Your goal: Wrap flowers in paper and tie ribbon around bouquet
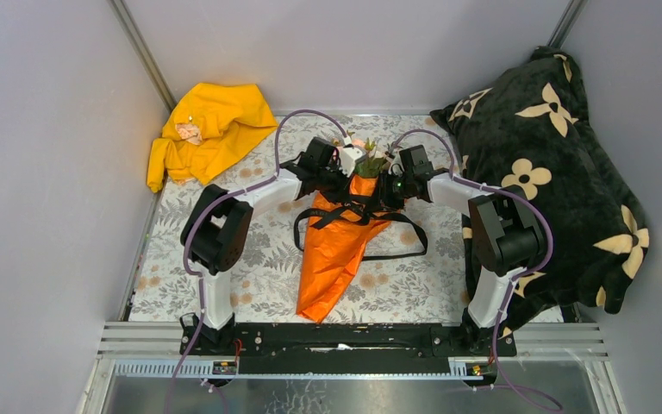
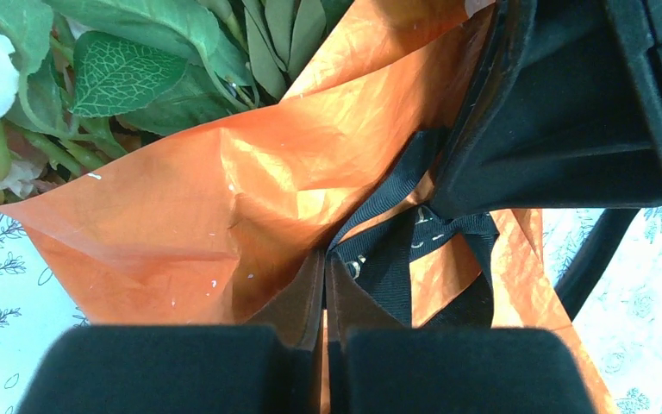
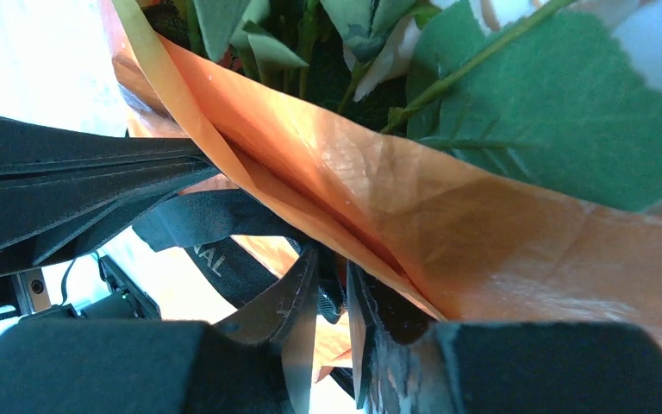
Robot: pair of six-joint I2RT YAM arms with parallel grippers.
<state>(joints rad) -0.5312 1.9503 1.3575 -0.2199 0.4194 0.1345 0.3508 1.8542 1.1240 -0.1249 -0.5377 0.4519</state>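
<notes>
Bouquet sits mid-table on the grey-and-brown floral printed tablecloth (image 1: 250,285): creased bright orange wrapping paper (image 1: 345,250) rolled into a cone, tip toward the arm bases, pale pink artificial roses with green leaves (image 1: 366,159) sticking out the far end. Narrow black ribbon with whitish lettering (image 2: 388,267) crosses the upper part of the cone, with loose loops lying on the cloth on both sides. Both arms meet at that band. Left gripper (image 2: 324,259): jaws pressed together, a ribbon strand runs straight into the tips. Right gripper (image 3: 334,259): jaws a narrow slit apart at the paper fold, ribbon just beside it; can't tell if anything is caught. Crumpled yellow cloth garment (image 1: 211,129) in the far-left corner, black pillow with cream flower shapes (image 1: 552,164) along the right side.
</notes>
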